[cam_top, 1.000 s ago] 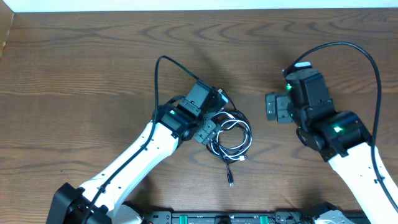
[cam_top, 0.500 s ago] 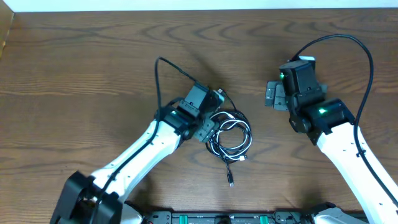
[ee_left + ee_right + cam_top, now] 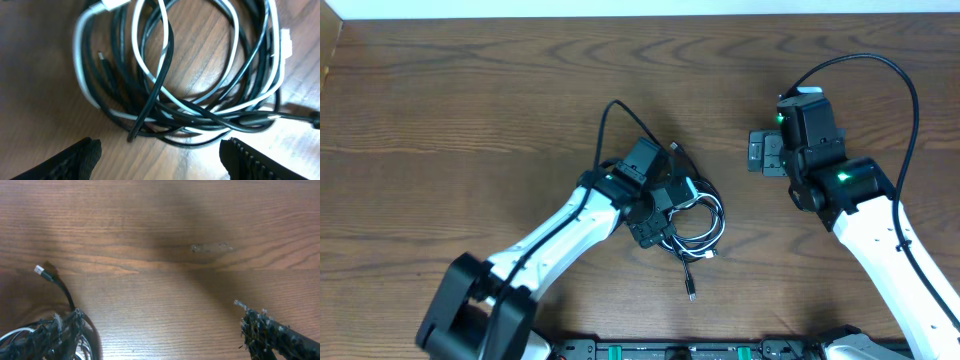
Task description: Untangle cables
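The cables (image 3: 705,225) lie as one tangled coil of thin black and whitish cords at the table's middle, with a loose plug end (image 3: 691,291) trailing toward the front. My left gripper (image 3: 665,212) hovers over the coil's left edge. In the left wrist view the cables (image 3: 200,75) fill the frame just beyond my left gripper (image 3: 160,162), which is open with only bare wood between its fingers. My right gripper (image 3: 757,155) stands open to the right of the coil, apart from it. The right wrist view shows my right gripper (image 3: 165,340) over bare wood, and a black cable end (image 3: 47,273) at the left.
The brown wooden table (image 3: 470,100) stretches wide to the left and back. Thick black leads (image 3: 880,80) arc off both arms. A pale wall edge (image 3: 620,8) runs along the far side.
My left gripper has shifted right and toward the front, further over the coil. My right arm swung back and left about a second ago and has since held nearly still.
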Available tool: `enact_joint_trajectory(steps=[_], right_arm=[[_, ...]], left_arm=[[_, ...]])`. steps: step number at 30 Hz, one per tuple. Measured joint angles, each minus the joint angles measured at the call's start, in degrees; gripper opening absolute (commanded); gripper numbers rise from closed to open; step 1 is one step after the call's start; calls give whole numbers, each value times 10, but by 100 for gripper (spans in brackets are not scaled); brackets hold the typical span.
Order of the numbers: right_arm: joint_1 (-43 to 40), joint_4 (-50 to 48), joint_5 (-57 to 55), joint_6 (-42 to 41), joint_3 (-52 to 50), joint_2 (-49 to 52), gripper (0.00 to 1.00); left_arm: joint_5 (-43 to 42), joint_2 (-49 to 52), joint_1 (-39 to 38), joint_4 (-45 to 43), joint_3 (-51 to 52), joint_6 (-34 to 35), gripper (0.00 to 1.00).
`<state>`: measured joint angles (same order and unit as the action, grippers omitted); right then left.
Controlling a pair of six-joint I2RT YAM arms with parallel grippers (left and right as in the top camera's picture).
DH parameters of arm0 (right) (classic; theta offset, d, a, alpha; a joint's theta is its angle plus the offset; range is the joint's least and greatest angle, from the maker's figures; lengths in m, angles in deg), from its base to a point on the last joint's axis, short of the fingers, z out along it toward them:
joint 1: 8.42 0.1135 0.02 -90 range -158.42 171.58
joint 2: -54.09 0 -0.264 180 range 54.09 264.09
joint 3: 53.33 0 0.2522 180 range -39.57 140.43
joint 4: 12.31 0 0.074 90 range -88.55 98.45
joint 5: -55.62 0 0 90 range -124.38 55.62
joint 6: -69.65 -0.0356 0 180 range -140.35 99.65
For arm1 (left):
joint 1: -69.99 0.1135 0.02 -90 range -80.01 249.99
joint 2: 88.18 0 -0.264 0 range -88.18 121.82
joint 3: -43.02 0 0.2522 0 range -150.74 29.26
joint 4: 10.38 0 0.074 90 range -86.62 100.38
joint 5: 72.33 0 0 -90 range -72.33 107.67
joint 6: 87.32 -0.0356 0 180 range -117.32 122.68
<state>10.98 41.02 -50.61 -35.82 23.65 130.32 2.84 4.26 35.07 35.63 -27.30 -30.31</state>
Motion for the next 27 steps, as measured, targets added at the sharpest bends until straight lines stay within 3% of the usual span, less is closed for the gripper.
enact_joint_trajectory(steps=[4,10,14,15,17,21,24,27], right_arm=[[0,0,11,4,0,0,99],[0,0,25,10,0,0,99],[0,0,28,11,0,0,97],[0,0,28,11,0,0,93],[0,0,28,12,0,0,80],[0,0,28,21,0,0,38],[0,0,29,22,0,0,21],[-1,0,30,24,0,0,14]], left_arm=[[-2,43,0,-32,0,-10,71],[-5,75,0,-58,0,-16,46],[-6,75,0,-63,0,-21,13],[-5,75,0,-64,0,-20,8],[-5,75,0,-66,0,-22,8],[-1,70,0,-63,0,-19,7],[11,39,0,-56,0,-15,7],[23,-21,0,-55,0,-12,7]])
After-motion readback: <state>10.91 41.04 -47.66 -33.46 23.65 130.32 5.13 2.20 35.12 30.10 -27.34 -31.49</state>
